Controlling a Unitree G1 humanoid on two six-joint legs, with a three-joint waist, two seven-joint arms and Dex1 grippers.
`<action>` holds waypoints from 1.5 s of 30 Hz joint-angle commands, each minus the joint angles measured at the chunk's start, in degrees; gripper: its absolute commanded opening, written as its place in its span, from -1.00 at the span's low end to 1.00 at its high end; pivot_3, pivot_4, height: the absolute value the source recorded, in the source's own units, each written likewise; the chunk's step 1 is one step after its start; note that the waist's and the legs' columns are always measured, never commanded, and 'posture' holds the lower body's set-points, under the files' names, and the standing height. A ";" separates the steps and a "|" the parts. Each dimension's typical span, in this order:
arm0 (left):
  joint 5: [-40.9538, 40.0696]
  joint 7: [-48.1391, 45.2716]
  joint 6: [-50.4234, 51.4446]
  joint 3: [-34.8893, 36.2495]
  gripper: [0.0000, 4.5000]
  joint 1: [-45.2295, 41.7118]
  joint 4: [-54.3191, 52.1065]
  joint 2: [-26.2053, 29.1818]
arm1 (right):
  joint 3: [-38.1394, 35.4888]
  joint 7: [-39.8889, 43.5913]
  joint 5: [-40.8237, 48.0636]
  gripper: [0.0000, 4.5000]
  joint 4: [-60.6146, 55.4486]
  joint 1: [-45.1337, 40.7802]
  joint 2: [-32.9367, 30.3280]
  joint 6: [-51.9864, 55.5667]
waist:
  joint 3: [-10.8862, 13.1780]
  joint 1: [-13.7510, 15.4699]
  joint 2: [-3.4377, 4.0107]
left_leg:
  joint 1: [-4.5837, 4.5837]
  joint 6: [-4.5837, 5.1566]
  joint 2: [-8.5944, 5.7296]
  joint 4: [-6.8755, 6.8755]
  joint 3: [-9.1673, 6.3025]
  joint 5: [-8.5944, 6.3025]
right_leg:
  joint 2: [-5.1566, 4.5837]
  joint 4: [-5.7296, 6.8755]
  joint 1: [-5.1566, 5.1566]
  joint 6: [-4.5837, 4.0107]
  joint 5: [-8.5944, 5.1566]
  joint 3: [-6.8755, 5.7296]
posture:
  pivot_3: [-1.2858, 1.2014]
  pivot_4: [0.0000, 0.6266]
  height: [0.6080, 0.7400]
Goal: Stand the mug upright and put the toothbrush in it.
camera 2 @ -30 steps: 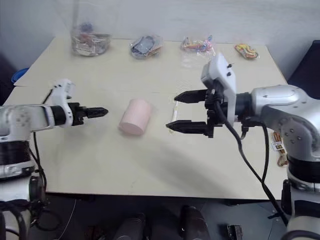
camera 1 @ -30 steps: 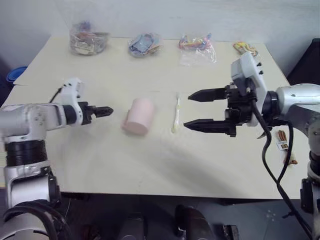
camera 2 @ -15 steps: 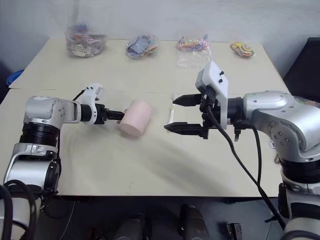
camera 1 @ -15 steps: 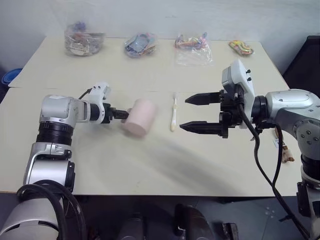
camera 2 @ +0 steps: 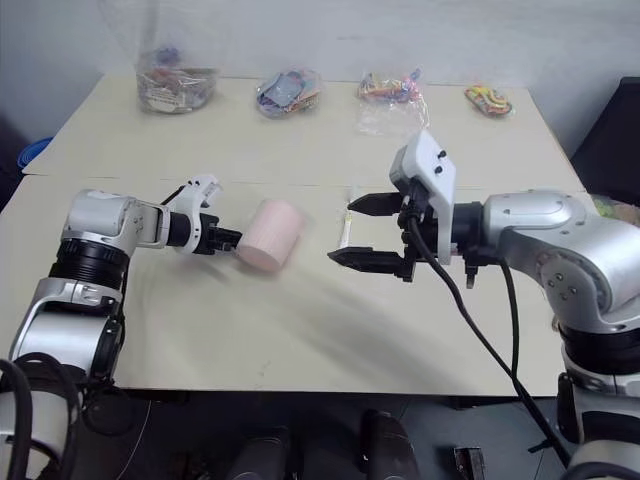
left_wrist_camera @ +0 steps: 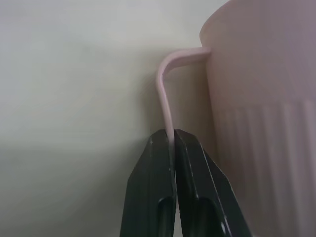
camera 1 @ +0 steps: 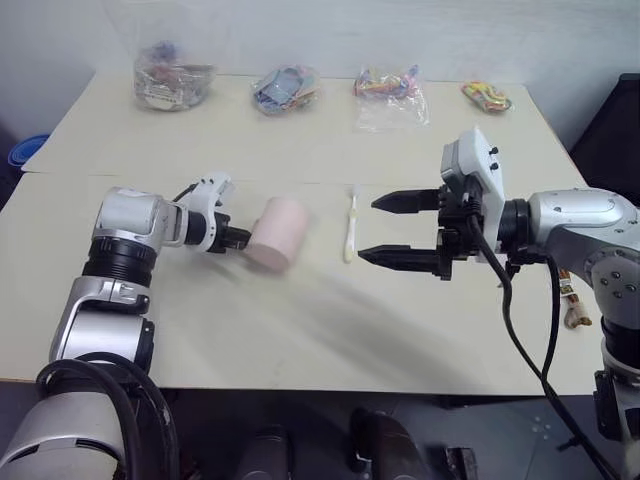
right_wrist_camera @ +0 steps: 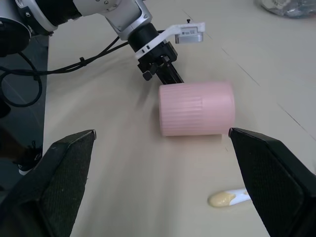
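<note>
The mug (camera 1: pixel 279 231) is seen from the head camera lying on its side at mid-table, the left gripper (camera 1: pixel 238 239) pressed against its left side. The toothbrush (camera 1: pixel 349 226) lies just to its right, apart from it, with the right gripper (camera 1: pixel 390 229) spread wide and empty above the table beyond. Four bags (camera 1: pixel 288 87) are lined along the far edge, well clear.

From the left wrist, the fingers (left_wrist_camera: pixel 152 192) are shown clamped shut on the mug's thin handle (left_wrist_camera: pixel 165 96). Righting the mug appears to be the step in hand; a lift and turn by the handle is called for next, and a slip of so slim a hold is judged the risk.

From the right wrist, the mug and the toothbrush's end (right_wrist_camera: pixel 228 198) are framed between the parted fingers (right_wrist_camera: pixel 69 168). Nothing is seen blocking either arm.
</note>
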 commanded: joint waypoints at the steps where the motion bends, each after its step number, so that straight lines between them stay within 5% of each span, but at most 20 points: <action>1: -0.06 4.91 -1.72 6.83 -0.98 1.72 -7.71 0.92 | -3.24 -1.14 1.08 1.00 -2.58 0.53 0.00 -0.77 | 0.00 -0.02 -0.01 | -0.01 0.00 0.01 0.00 -0.01 0.00 | 0.00 0.00 -0.01 0.00 0.00 0.00 | 0.03 -0.52 1.00; 6: 0.66 16.43 -17.93 17.29 -0.98 9.04 -23.72 -3.92 | -3.53 -3.83 -0.85 1.00 -1.90 2.90 0.37 -1.20 | 0.01 0.07 -0.02 | -0.06 0.00 0.09 0.03 -0.06 0.00 | -0.07 0.00 -0.06 0.00 0.00 -0.02 | 0.03 -0.52 1.00; 10: 5.66 24.49 -33.96 17.26 -0.98 18.59 -33.51 -9.91 | -3.57 -7.36 -2.86 1.00 0.12 4.01 2.18 -1.39 | 0.00 0.33 -0.03 | -0.07 0.00 -0.01 0.07 -0.08 0.00 | -0.23 0.02 -0.03 0.05 0.03 -0.01 | 0.03 -0.52 1.00; 14: 12.84 30.05 -56.69 15.67 -0.98 26.13 -33.97 -13.18 | -3.84 -9.83 -4.39 1.00 1.25 4.19 3.71 -1.25 | 0.00 0.23 -0.03 | -0.06 0.03 -0.06 0.09 -0.06 0.01 | -0.28 0.05 -0.03 0.09 0.06 -0.03 | 0.03 -0.52 1.00; 19: 18.68 36.20 -71.20 13.54 -0.98 34.10 -28.90 -16.74 | -6.11 -10.57 -1.23 1.00 0.53 4.70 4.30 1.60 | 0.00 0.28 -0.02 | -0.07 0.04 -0.06 0.08 -0.05 0.01 | -0.28 0.05 -0.05 0.09 0.06 -0.05 | 0.03 -0.52 1.00; 24: 16.86 36.71 -71.31 14.55 -0.98 37.89 -28.54 -20.10 | -5.09 -8.90 -1.54 1.00 -0.38 5.92 2.75 1.75 | 0.00 0.39 -0.02 | -0.09 0.16 -0.13 0.09 -0.08 0.02 | -0.38 0.01 0.00 0.15 0.09 -0.09 | 0.03 -0.52 1.00; 37: 12.17 30.70 -57.80 17.85 0.94 52.56 -48.67 -16.24 | -1.45 -6.83 -3.85 1.00 4.15 3.78 4.88 0.08 | -0.01 0.12 -0.01 | -0.06 0.17 -0.07 0.05 -0.07 0.02 | -0.38 -0.03 0.01 0.16 0.09 -0.07 | 0.03 -0.52 1.00; 41: 7.53 25.42 -48.48 21.13 0.99 57.37 -55.79 -11.03 | 0.45 -5.66 -5.74 1.00 6.84 2.48 6.12 -1.71 | -0.01 0.01 -0.01 | -0.04 0.17 0.03 0.04 -0.09 0.02 | -0.38 -0.04 0.01 0.15 0.09 -0.05 | 0.03 -0.52 1.00; 45: -13.74 13.05 -25.34 29.54 0.99 56.52 -63.78 0.36 | 4.62 -9.21 -12.67 1.00 14.74 -1.14 10.17 -4.92 | -0.01 0.06 -0.01 | -0.06 0.17 0.27 0.08 -0.08 0.01 | -0.34 -0.05 0.03 0.15 0.09 -0.04 | 0.03 -0.52 1.00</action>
